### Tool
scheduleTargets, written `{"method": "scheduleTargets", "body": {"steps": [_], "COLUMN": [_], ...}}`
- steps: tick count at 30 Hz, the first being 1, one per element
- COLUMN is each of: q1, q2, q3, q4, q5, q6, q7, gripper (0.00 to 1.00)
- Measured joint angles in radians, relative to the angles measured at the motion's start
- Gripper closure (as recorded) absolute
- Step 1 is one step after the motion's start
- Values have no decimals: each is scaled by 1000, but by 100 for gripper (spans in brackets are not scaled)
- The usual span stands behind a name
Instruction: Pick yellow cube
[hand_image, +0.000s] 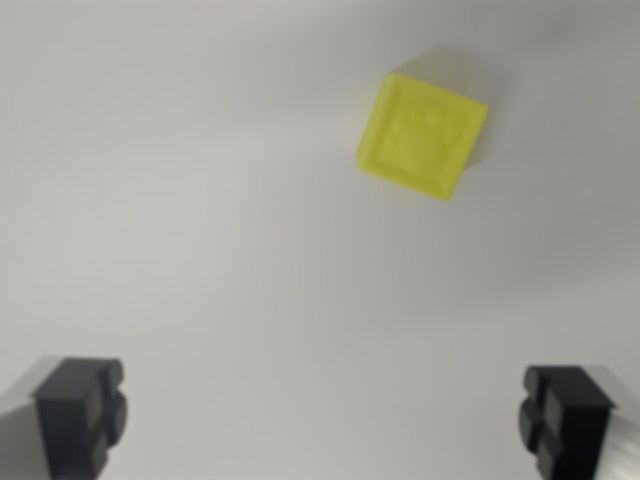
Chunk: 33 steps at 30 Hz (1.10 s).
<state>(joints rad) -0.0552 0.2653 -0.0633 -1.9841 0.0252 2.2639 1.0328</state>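
**Ana:** Across the whole wrist view runs a plain pale surface (200, 230), bare but for one thing. That is the largest item, and it looks flat and matte, though the picture is a little soft.

**Ben:** And the next one down in size?

**Ana:** The yellow cube (422, 137). It rests on the surface in the upper part of the view, toward the wrist view's right, turned at an angle so its edges run askew to the frame. A faint shadow lies along its upper and right sides.

**Ben:** Then the gripper (325, 425)?

**Ana:** Only the two dark fingertips (80, 412) show, one in each bottom corner. The jaws stand wide apart with nothing between them but bare surface.

**Ben:** So which step is this?

**Ana:** I judge it the approach. The cube is well apart from both tips, ahead of the gap and off to the right of its middle, and nothing is held yet.

**Ben:** What does the next move call for?

**Ana:** Most likely carrying the wrist forward and somewhat rightward until the cube sits midway between the tips. A turn of the wrist would probably help too, so the pads meet two flat faces, not corners. Then comes lowering and closing. How high the tips hang above the surface I cannot tell.
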Motion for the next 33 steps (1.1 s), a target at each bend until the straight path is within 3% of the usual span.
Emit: {"method": "scheduleTargets", "body": {"steps": [33], "q1": [-41], "q2": [170], "q3": [0], "q4": [18], "q5": [16], "q6": [143], "q7": [116], "gripper": [0]}}
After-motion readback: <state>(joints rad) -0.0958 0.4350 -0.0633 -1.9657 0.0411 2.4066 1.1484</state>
